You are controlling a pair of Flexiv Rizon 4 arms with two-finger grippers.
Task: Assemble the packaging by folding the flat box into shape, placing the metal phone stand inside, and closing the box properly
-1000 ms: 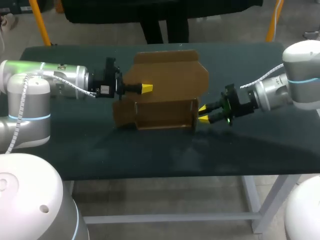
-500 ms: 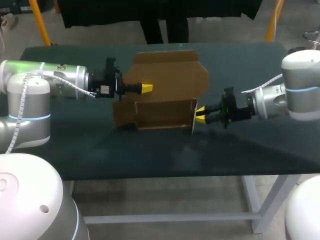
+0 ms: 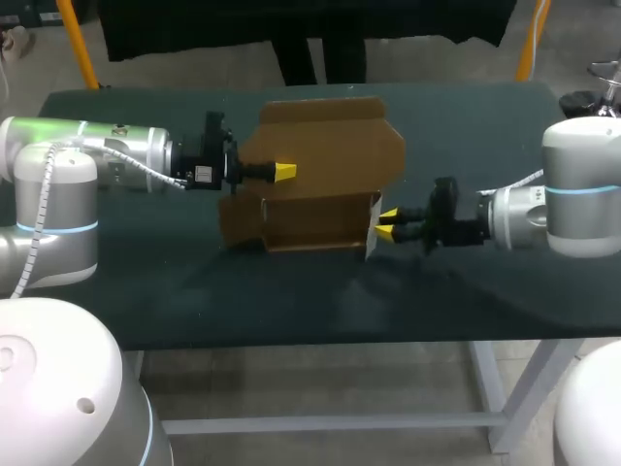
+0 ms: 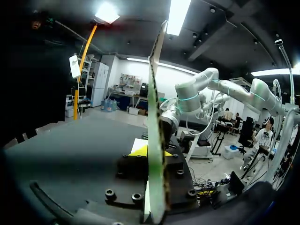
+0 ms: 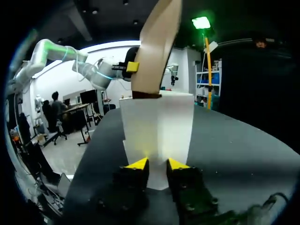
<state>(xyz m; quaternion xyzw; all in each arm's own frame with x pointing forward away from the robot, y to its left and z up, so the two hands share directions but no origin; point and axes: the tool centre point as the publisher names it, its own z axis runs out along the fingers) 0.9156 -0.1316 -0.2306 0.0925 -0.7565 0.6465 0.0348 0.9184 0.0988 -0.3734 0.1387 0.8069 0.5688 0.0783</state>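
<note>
Left gripper [image 3: 284, 172] pinches the box lid [image 3: 330, 141]; right gripper [image 3: 386, 224], slightly parted, touches its side flap [image 5: 157, 126]

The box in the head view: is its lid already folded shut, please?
No, the lid of the box stands open behind its base, held by the left tool.

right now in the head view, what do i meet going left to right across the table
left arm → cardboard box → right hand → right arm. The left hand overlaps the box's left part, so it is left out of the order.
</note>
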